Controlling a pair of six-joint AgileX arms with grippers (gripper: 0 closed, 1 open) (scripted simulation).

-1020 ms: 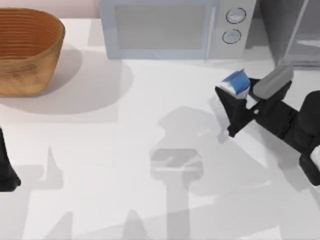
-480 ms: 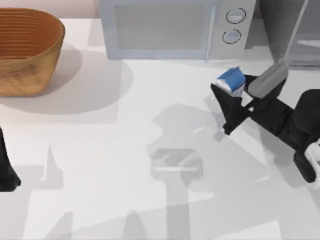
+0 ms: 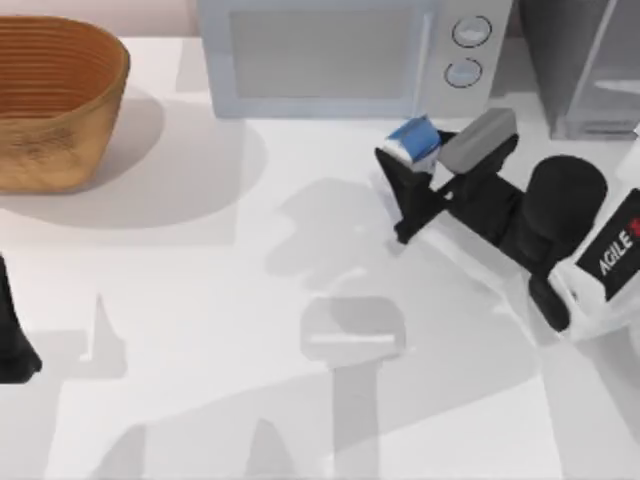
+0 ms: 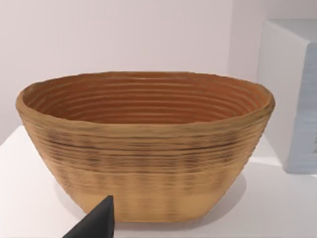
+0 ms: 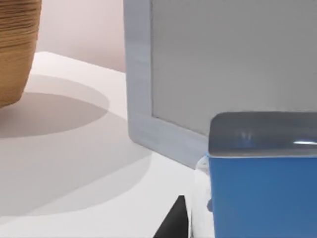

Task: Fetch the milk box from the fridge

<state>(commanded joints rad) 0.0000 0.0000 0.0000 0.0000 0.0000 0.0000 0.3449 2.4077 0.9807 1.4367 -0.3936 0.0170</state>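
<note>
Clamped on the milk box [image 3: 414,142], the right gripper [image 3: 408,168] has carried it leftward from the fridge [image 3: 580,60] at the table's back right corner, now before the microwave [image 3: 340,55]; fetching looks nearly done. Left arm [image 3: 12,330] parks at the left edge.

right arm [image 3: 600,255] casing: "agile", rest seemingly cut off.

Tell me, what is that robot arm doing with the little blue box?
The right tool is gripping the milk box and carrying it leftward above the table, in front of the microwave and away from the fridge. The left arm is parked at the table's left edge, near the basket.
</note>
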